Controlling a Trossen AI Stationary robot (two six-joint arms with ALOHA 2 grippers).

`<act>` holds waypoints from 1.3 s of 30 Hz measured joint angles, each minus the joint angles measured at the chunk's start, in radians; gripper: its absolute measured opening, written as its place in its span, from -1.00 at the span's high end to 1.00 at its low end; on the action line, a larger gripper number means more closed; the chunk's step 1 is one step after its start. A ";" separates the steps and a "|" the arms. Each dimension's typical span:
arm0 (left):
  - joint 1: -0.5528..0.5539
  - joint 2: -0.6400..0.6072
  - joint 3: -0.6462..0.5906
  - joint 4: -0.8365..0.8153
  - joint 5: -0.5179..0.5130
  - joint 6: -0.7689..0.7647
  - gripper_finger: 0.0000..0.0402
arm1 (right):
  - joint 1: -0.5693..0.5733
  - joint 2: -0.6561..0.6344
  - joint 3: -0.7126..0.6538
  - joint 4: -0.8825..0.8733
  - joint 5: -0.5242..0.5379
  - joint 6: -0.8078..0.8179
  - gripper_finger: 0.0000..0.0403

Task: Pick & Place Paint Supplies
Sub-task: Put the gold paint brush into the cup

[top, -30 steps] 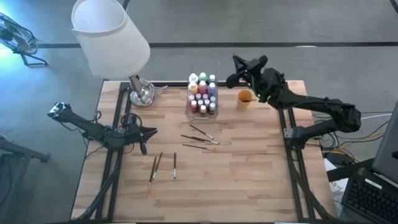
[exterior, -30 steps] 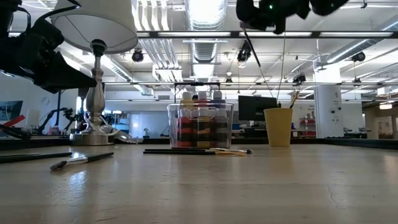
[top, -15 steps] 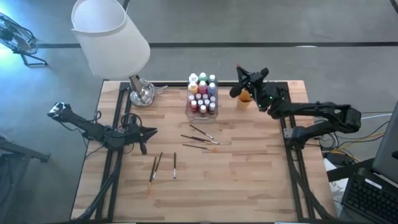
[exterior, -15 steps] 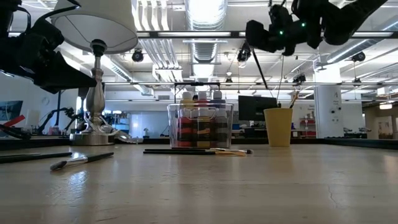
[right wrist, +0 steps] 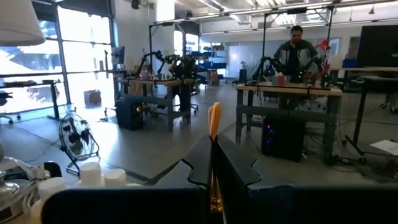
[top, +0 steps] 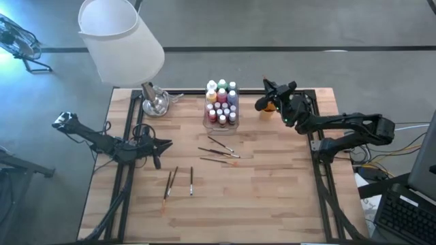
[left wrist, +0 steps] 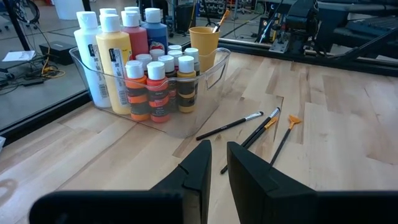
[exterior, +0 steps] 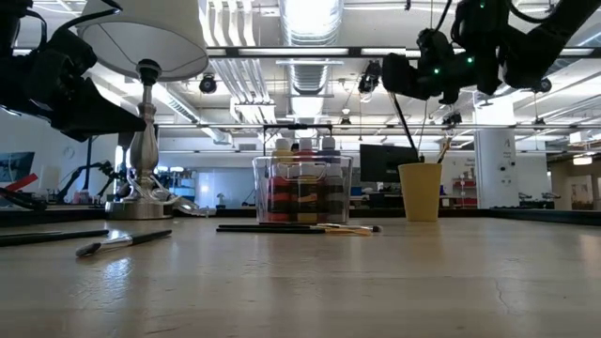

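On the pale wooden butcher-block desk [top: 259, 184], the right gripper [top: 268, 95] hangs above the small orange cup [top: 270, 107] at the far right of the desk, its dark fingers [right wrist: 236, 167] pressed onto a thin dark-handled paintbrush with an orange tip [right wrist: 214, 134]; in the low view this brush slants down from the gripper toward the cup's mouth, its lower end already inside the cup, and another brush handle already leans out of the cup. Just beside the cup, toward the middle of the far edge, stands the clear plastic box [top: 222, 123], which holds the small white-capped paint bottles [top: 221, 102] in yellow, red, orange, white and blue, packed upright and touching. In front of the box four loose dark-handled paintbrushes [top: 219, 152] lie flat on the bare wood, close together and roughly crosswise. Nearer the front left, three further thin brushes [top: 178, 182] lie apart from those, two close together and one a little to their right. The left gripper [top: 161, 144] waits over the left edge of the desk, well apart from the brushes, its fingers [left wrist: 198, 171] drawn nearly together and holding nothing. A silver-based table lamp with a white shade [top: 121, 39] stands at the far left corner.
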 joint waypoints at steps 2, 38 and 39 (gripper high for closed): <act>0.000 0.000 0.000 0.000 0.000 0.000 0.72 | -0.004 0.021 -0.019 0.052 -0.001 -0.002 0.96; 0.000 0.000 0.000 0.000 0.000 0.000 0.72 | -0.016 0.194 -0.147 0.138 0.030 0.082 0.96; 0.000 0.000 0.000 0.000 0.000 0.000 0.72 | -0.016 0.194 -0.147 0.129 0.030 0.083 0.96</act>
